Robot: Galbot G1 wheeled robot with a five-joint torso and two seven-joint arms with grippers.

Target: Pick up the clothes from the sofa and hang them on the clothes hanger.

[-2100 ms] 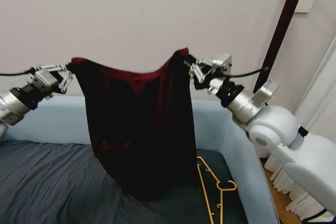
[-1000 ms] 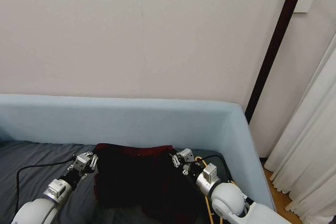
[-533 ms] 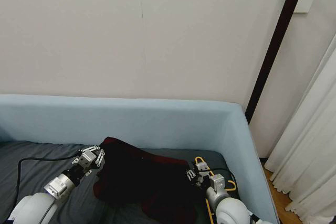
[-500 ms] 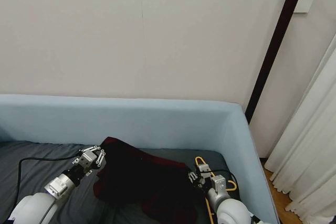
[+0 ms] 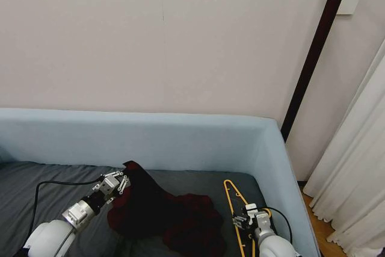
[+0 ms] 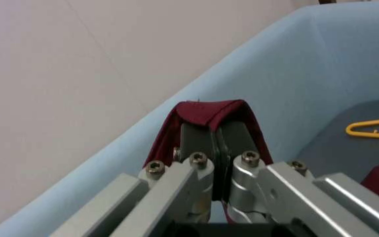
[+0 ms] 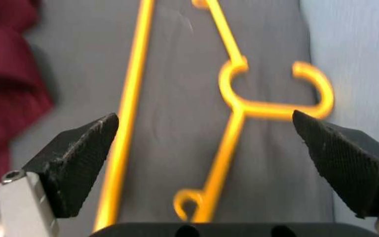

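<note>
A dark red garment [image 5: 162, 212] lies crumpled on the grey sofa seat [image 5: 36, 191]. My left gripper [image 5: 124, 177] is shut on one raised corner of the garment [image 6: 206, 111], with the cloth folded over the pinched fingertips. A yellow clothes hanger [image 5: 231, 194] lies flat on the seat by the right armrest. My right gripper [image 5: 251, 216] is low on the seat over the hanger [image 7: 232, 106], fingers [image 7: 77, 155] spread wide open with the hook and neck between them and nothing held. The garment's edge [image 7: 8, 59] lies just beside it.
The light blue sofa back [image 5: 150, 136] and right armrest [image 5: 283, 179] bound the seat. A dark vertical post [image 5: 313, 58] stands at the right against the wall, with white curtains [image 5: 355, 173] beside it.
The garment was held spread high between both grippers, then lowered to the seat. My right gripper let go of it and moved right over the hanger. The left one keeps its corner.
</note>
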